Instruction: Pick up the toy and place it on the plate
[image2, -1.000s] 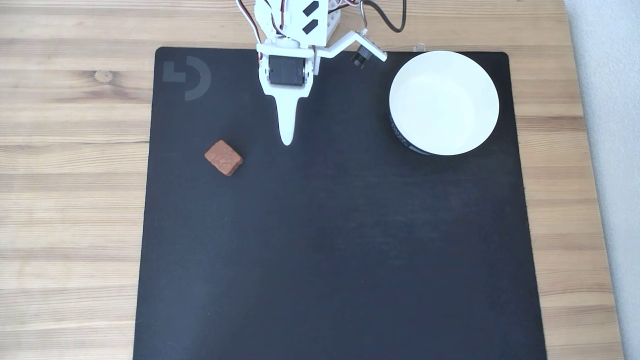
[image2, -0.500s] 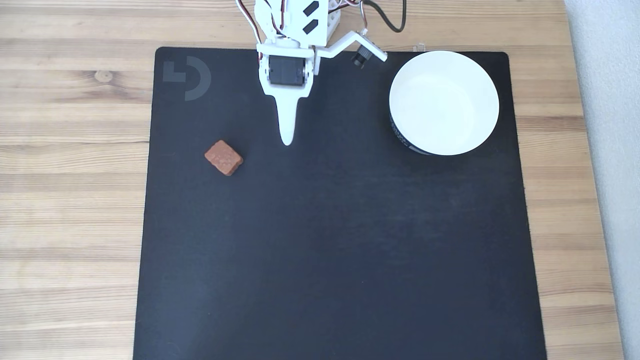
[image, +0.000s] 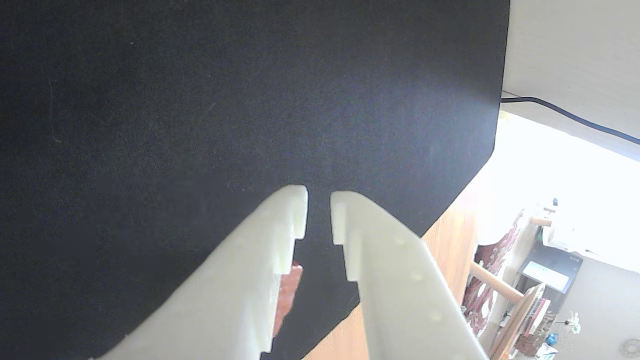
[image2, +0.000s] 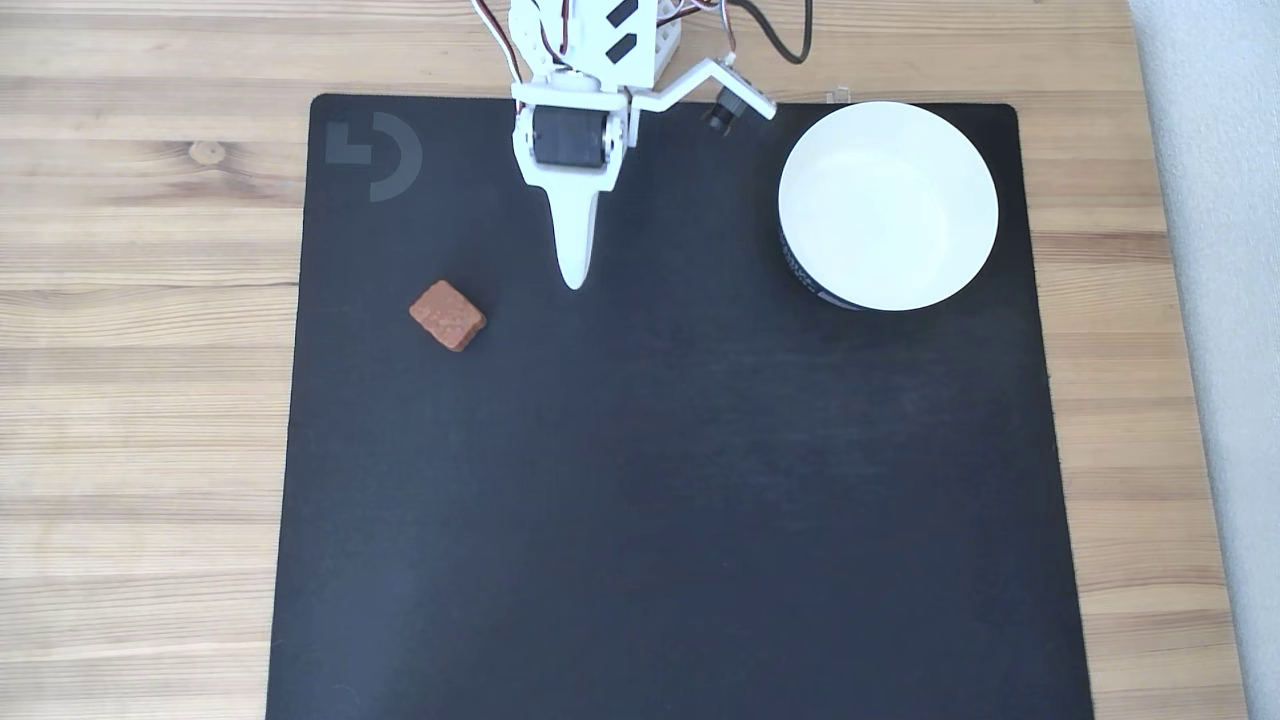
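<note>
White two-finger gripper (image2: 574, 280) sits near the top of the black fabric mat (image2: 650, 500), nothing in it; wrist view shows the jaws nearly together w/ a narrow slit at the tips (image: 319, 212).

Toy = small reddish-brown squarish block w/ bumpy top (image2: 447, 315), flat on the mat, down-left of the tips in the fixed view, apart from them. In the wrist view just a red sliver (image: 286, 295) peeks from behind the left finger (image: 260, 265).

Plate = round white bowl-like dish w/ dark printed band (image2: 800, 268), upper right of mat, well apart from toy, empty.

Risks:
- slit looks narrower than the block. If the jaws don't spread before descent, a finger lands on top or shoves it off toward the wooden tabletop (image2: 140, 350).
- block sits rotated vs mat edges; w/o wrist yaw the pads catch rounded corners → probably slips or twists out.
- low and thin, so tips must go nearly to the mat; could snag the fabric.
- dish rim raised: carry too low → clips the rim, dish slides.

Path toy→dish is bare mat. Height of tips above mat: can't tell from top-down, prob. clear.
</note>
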